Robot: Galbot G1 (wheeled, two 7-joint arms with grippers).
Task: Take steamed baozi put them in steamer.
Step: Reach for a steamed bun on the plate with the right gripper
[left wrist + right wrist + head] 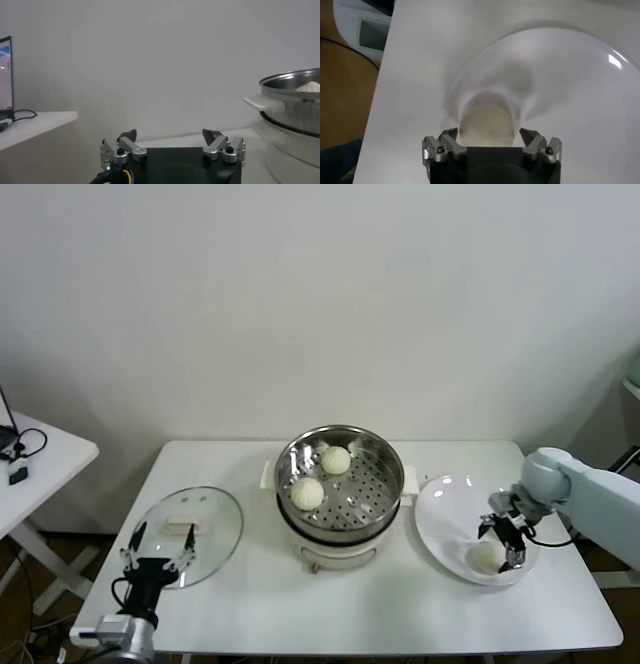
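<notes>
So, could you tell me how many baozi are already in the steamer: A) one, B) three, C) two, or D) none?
C: the head view shows two baozi in the steamer, and one baozi still on the plate at the right gripper.

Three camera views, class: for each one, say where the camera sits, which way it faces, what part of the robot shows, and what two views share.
Head view: high on the robot, looking down at the table; both arms show.
Left wrist view: low, level across the table; open left gripper in front, steamer beyond.
Right wrist view: looks down along the open right gripper, straddling a baozi on the plate.
Shared: head and right wrist views show that baozi; head and left wrist views show the steamer.
</notes>
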